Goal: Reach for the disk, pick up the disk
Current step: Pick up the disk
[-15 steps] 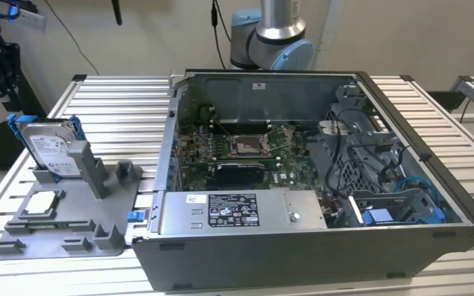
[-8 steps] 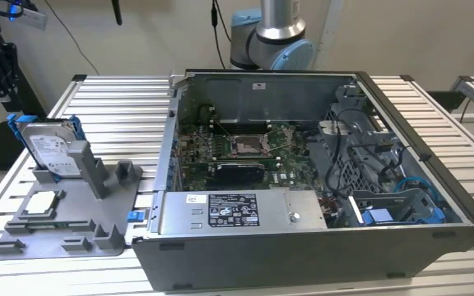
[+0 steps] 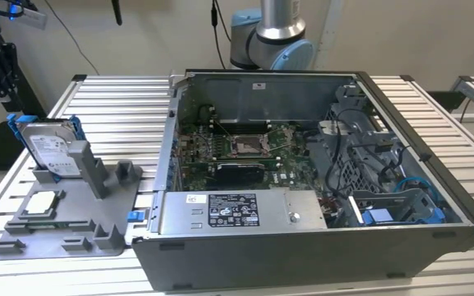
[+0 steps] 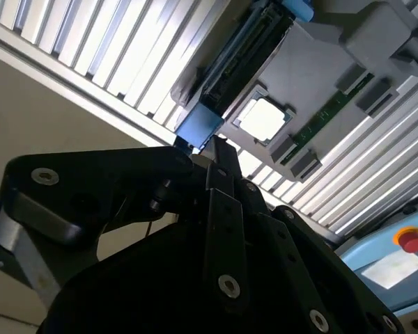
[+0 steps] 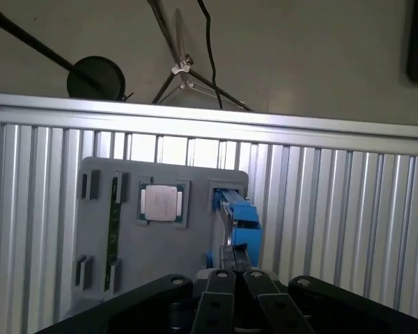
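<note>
1. The disk (image 3: pixel 49 148) stands on edge in a slot at a back corner of a grey tray (image 3: pixel 72 231), with its label facing the camera in the exterior view and its blue bracket (image 3: pixel 16 126) rising at both sides.
2. The tray lies on the slatted bench (image 3: pixel 113 98), along the bench edge on the exterior view's left.
3. 1 square silver chip (image 3: pixel 41 203) sits in a recess of the same tray, near the disk but apart from it.
4. The gripper (image 5: pixel 233 256) hangs above the disk without touching it. In the first wrist view its tip lines up with the blue bracket end.
5. Its 2 fingertips (image 5: pixel 226 256) are drawn together with barely a slit between them, and they grasp nothing.
6. An open computer case (image 3: pixel 303 253) fills the middle of the bench, beside the tray on the exterior view's right.
</note>
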`<state>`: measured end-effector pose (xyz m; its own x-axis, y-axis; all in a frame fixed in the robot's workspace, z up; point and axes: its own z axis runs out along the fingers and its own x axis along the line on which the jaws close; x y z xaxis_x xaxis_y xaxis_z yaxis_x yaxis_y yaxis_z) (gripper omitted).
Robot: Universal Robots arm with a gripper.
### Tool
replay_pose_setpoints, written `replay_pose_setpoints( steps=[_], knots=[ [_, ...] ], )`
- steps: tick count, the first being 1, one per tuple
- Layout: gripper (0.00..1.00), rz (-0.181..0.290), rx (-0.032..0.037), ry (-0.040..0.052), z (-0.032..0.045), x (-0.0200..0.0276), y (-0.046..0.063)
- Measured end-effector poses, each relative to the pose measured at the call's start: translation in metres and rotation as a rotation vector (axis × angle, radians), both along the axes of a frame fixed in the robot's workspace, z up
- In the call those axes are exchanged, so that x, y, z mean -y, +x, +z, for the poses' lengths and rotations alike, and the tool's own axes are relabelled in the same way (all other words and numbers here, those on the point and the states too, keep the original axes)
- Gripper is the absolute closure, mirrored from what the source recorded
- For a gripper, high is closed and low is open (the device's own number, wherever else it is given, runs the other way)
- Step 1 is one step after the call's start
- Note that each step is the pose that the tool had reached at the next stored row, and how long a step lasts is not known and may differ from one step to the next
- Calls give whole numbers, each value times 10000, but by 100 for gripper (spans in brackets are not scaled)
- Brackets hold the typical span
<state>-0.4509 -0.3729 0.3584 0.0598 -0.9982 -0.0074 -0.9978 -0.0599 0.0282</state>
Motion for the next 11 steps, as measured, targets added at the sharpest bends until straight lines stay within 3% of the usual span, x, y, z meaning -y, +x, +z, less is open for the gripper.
replay_pose_setpoints(
  steps=[6,11],
  knots=[
    [100,38,15,0,-5,0,0],
    [100,192,140,1,-28,0,0]
  ],
)
